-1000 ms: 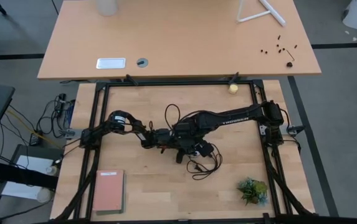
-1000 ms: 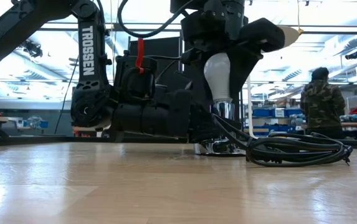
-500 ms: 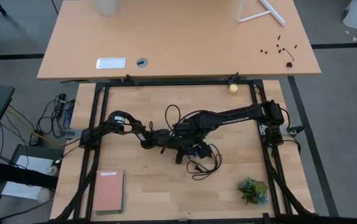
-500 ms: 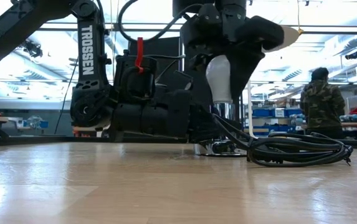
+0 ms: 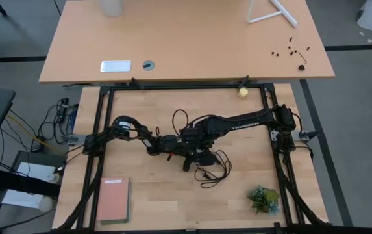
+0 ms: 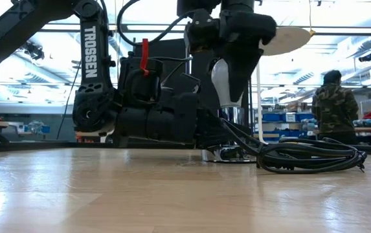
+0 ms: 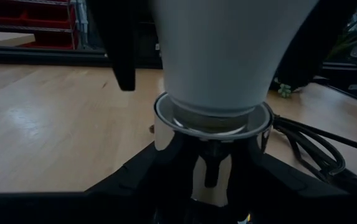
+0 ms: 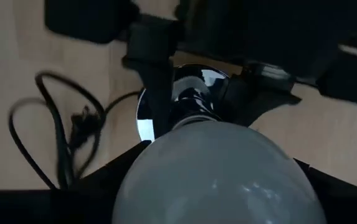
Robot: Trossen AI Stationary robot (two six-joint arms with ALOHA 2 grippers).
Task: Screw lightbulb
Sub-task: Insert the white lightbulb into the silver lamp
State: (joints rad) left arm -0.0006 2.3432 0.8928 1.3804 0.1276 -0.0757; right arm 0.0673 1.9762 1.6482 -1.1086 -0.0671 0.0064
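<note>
The white frosted lightbulb [image 6: 221, 81] stands upright, narrow end down, with its base in the mouth of the round silver socket [image 7: 212, 121] at the table's middle. My right gripper [image 6: 234, 48] comes down from above and is shut on the bulb's wide end [image 8: 215, 177]. My left gripper [image 8: 197, 93] lies level just above the table, coming from the left, and is shut on the socket [image 8: 187, 90]. In the high view both grippers [image 5: 191, 148] meet at one spot and cover the bulb. My left gripper pinches the socket between its two fingers [image 8: 154, 81], one on each side of its silver body [image 7: 166, 134]. The fingers come level from the table's left. The socket stands upright on the table. My right gripper pinches the lightbulb's wide upper part [image 6: 219, 71] between its two fingers [image 7: 119, 50], which point straight down. The bulb stands upright below the gripper, its narrow end [image 7: 212, 102] in the socket's ring.
The socket's black cord [image 6: 308, 158] lies coiled on the table to the right of it [image 5: 211, 170]. A pink book [image 5: 113, 199] lies near left, a small plant [image 5: 263, 198] near right, a yellowish ball [image 5: 243, 92] at the far edge. A person [image 6: 333, 107] stands in the room beyond.
My right gripper has rolled about its upright line with the lightbulb in its fingers, staying above the socket. In the low view its fingers have swung round in front of the bulb. The socket and my left gripper have kept still.
</note>
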